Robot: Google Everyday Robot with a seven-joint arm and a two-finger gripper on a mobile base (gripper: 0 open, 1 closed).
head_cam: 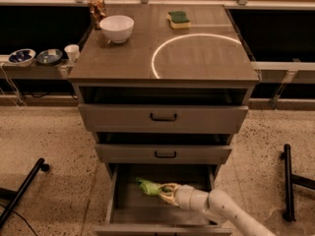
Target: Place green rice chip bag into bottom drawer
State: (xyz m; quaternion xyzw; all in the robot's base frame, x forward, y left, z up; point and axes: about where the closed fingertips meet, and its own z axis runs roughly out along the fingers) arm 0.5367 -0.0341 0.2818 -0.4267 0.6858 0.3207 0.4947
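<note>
While inside the bottom drawer [129,211], the end effector [167,193] pinches the green rice chip bag [147,186].

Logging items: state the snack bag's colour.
Light green, camera view; gripper holds the crinkly bag inside the grey bottom drawer.

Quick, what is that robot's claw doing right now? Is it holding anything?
Gripper: fingers closed on the green rice chip bag, inside the open bottom drawer.

Three bowls [116,27]; three drawers [163,118], lowest [129,206] holding jaws, bag [147,186].
</note>
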